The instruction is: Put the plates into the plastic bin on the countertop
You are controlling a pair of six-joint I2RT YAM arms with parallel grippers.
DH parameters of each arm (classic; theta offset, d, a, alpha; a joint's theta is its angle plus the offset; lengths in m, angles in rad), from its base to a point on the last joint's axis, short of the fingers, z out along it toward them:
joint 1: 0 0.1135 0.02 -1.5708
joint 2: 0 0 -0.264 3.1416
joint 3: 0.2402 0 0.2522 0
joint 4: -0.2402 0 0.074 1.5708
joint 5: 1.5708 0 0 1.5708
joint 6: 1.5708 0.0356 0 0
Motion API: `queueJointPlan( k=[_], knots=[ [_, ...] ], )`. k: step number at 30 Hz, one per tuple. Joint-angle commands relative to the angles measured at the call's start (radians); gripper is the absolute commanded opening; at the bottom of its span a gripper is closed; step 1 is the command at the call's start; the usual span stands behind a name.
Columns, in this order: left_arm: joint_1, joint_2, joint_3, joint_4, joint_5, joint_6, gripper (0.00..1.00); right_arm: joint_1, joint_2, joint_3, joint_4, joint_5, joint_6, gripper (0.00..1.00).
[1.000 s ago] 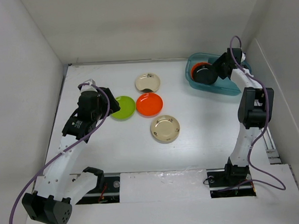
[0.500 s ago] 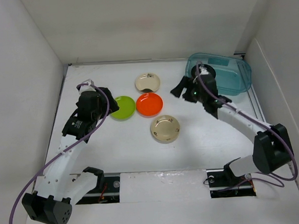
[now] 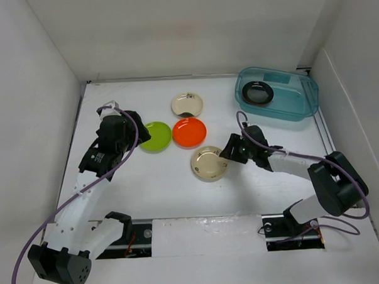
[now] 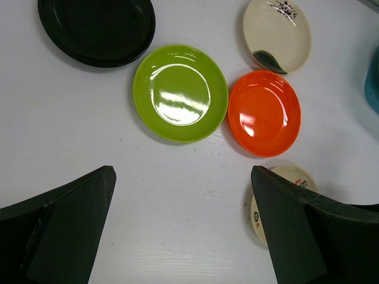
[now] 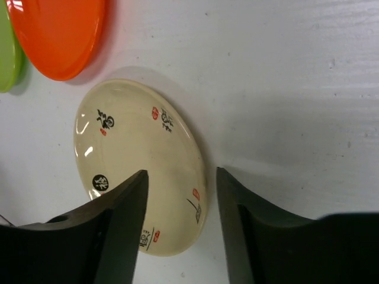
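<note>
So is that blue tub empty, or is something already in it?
Not empty: the plastic bin holds a dark plate at its left end, as the overhead view shows.

Lime plate (image 3: 156,136), orange plate (image 3: 190,132), cream plates (image 3: 207,164) flat on countertop (image 3: 147,188); black plate (image 3: 259,93) in teal bin (image 3: 293,98).

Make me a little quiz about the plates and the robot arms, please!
1. True or false: the lime green plate lies inside the plastic bin.
2. Pick one: the rim of which plate sits between the open jaws of the right pincer? A the orange one, B the near cream plate, C a black one.
3. Fill the gap: the left pincer hangs above the plates with its jaws wide ____.
Key: 1 false; 2 B; 3 open.
</note>
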Motion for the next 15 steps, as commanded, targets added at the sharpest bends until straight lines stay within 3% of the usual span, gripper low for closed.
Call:
queueJointPlan(
  k=[1, 8, 9, 12, 15],
  knots=[
    [0.007, -0.001, 0.01, 0.005, -0.007, -0.006, 1.0, 0.005, -0.012, -0.042, 0.067, 0.004, 0.021, 0.53],
    [0.007, -0.001, 0.01, 0.005, 0.003, -0.006, 1.0, -0.004, 0.019, -0.066, 0.067, -0.005, 0.021, 0.48],
    [0.007, -0.001, 0.01, 0.005, 0.003, -0.006, 1.0, -0.015, 0.043, -0.066, 0.067, -0.005, 0.021, 0.34],
    [0.007, -0.001, 0.01, 0.005, 0.003, -0.006, 1.0, -0.028, 0.062, -0.066, 0.067, -0.014, 0.021, 0.13],
    [0.007, -0.001, 0.01, 0.005, 0.003, -0.006, 1.0, -0.053, 0.01, -0.075, 0.027, -0.025, 0.021, 0.0]
  ],
)
